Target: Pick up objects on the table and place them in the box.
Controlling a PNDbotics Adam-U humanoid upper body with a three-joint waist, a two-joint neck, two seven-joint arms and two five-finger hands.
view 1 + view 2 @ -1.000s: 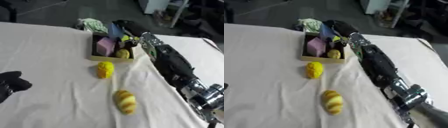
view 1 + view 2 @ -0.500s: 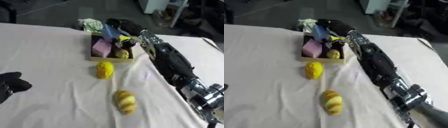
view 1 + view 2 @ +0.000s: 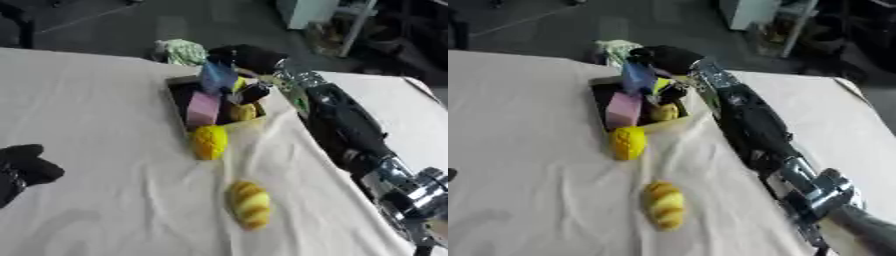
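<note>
Two yellow bread-like pieces [image 3: 210, 141] [image 3: 248, 204] lie on the bench [image 3: 96, 110] outside the box [image 3: 179, 97], where the right robot hand [image 3: 249, 57], fingers curled round a blue object [image 3: 217, 76], could drop it over the crowded rim.

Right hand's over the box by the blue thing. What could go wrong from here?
1. The small open box already holds a pink block and a yellow piece; the blue object by the open right hand may not seat and could tip out.
2. The yellow rounded object sits right against the box's near wall, so a nudge to the box would likely shove it.
3. The cloth is wrinkled, so the box might drag.
</note>
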